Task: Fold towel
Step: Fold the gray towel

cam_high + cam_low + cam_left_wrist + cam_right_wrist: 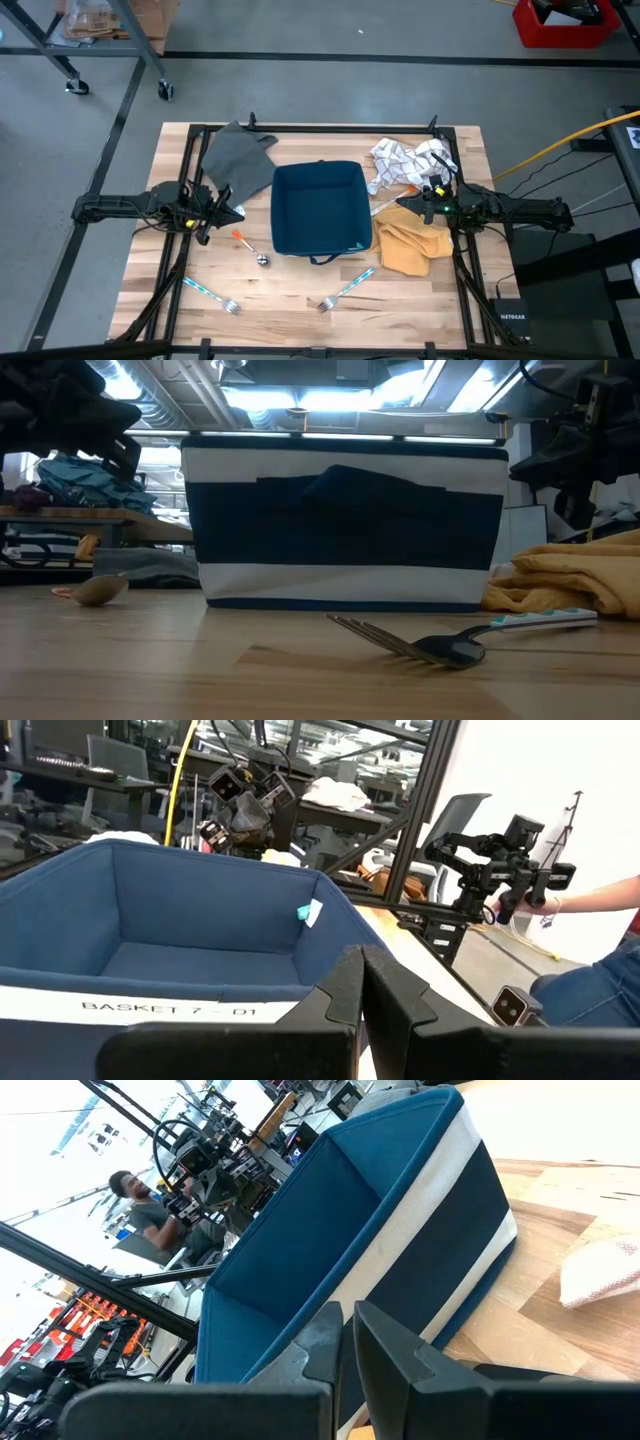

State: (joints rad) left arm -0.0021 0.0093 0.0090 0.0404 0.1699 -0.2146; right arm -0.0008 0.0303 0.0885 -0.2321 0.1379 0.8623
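The left gripper (pixel 232 212) is hovering at the left side of the table (pixel 300 315), its fingers (pixel 385 995) pressed together with nothing between them, pointing toward the blue basket (pixel 320 208) that is sitting in the middle. The right gripper (pixel 402 203) is hanging opposite it, just off the basket's right wall, with its fingers (pixel 385 1342) almost meeting and holding nothing.

A mustard-yellow towel (pixel 412 247) is lying crumpled on the table right of the basket, beneath and just in front of the right gripper. A white patterned towel (pixel 405 162) is lying bunched at the far right corner, behind the right arm, and a grey towel (pixel 240 160) is lying spread out at the far left, touching the basket's left corner. None of the three is lying in the basket.

Near the front edge, two forks with light blue handles are resting: one fork (pixel 212 295) at the left and another fork (pixel 347 289) in front of the basket. A spoon with an orange handle (pixel 251 248) is lying between the left gripper and the basket. In the low view, the basket's white stripes are showing, with the yellow towel heaped to its right.
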